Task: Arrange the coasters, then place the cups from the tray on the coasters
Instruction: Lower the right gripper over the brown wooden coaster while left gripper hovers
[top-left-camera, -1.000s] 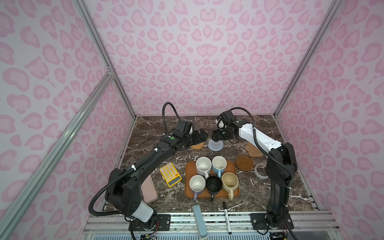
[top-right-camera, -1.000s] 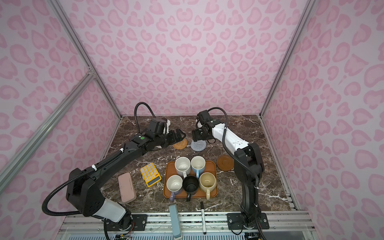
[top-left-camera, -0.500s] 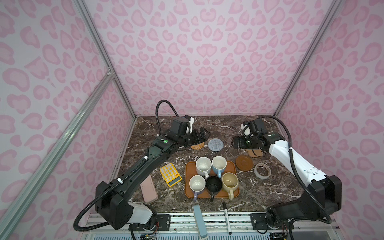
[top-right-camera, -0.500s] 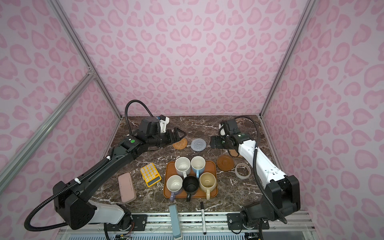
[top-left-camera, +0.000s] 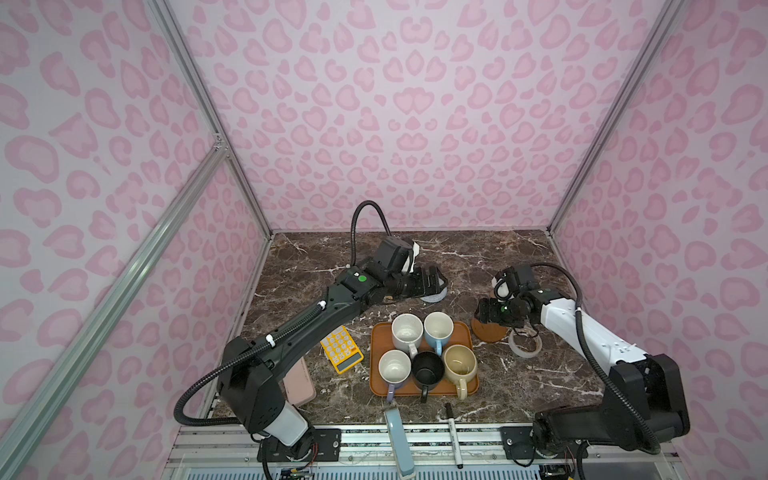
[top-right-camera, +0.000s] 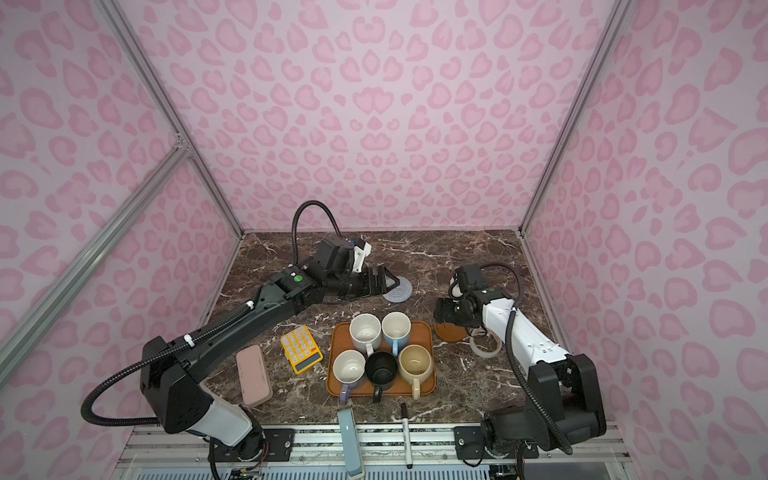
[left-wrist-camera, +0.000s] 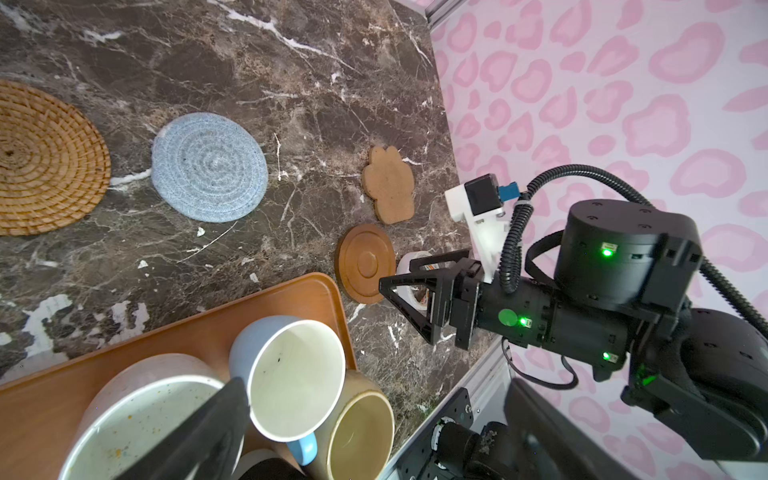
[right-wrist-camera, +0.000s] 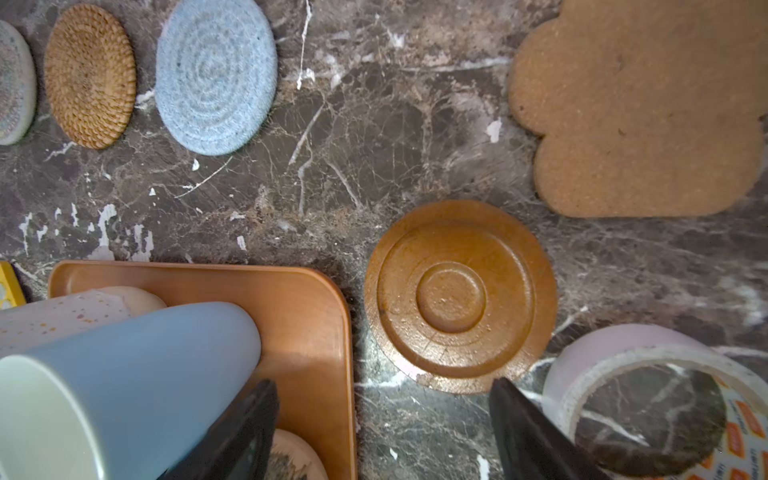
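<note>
Filling tray (orange-brown): five cups

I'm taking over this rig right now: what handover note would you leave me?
Left gripper: open, empty, by the grey-blue coaster.
Right gripper: open, empty, over the brown disc coaster beside the tray.
Beige coaster, rattan coaster and the grey-blue one lie in a row; paw coaster sits apart.
Done: three coasters lined up. All five cups stand on the tray.
Left: line up the last two coasters, then place every cup.
</note>
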